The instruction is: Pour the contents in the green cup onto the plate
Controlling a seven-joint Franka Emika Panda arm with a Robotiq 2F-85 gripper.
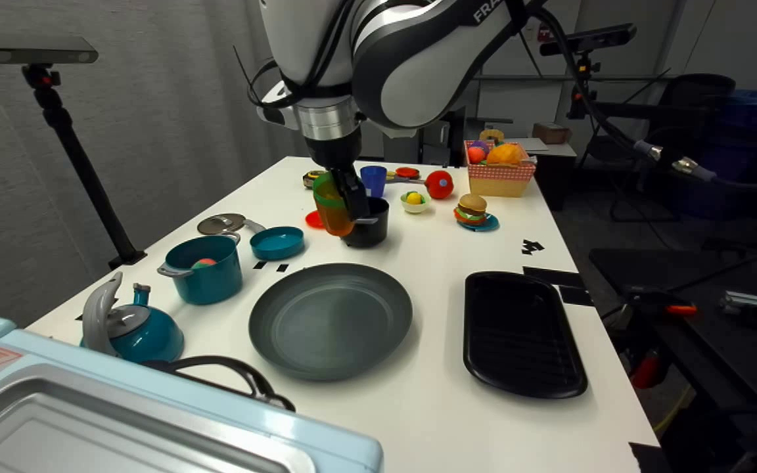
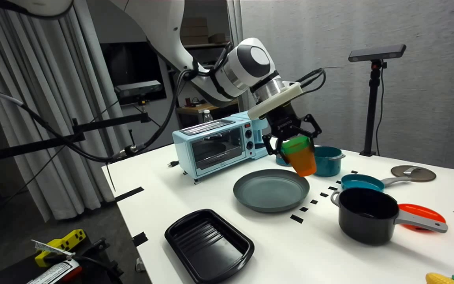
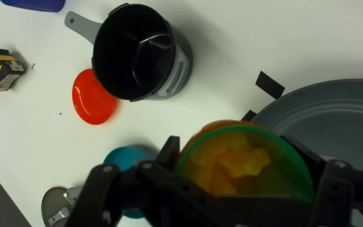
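Green cup [image 2: 297,145] hangs near the right edge of the plate [image 2: 268,191] in an exterior view, gripper [image 3: 235,153] clasping it, parted to its width, mouth up presumably so contents [image 3: 241,161] don't spill before pouring.

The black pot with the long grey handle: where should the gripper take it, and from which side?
Probably by the middle of its long grey handle, from above, one finger on each side: it is narrow and juts out from the upright black pot. The short loop opposite offers less to hold. The gripper holds the green cup and must be freed first.
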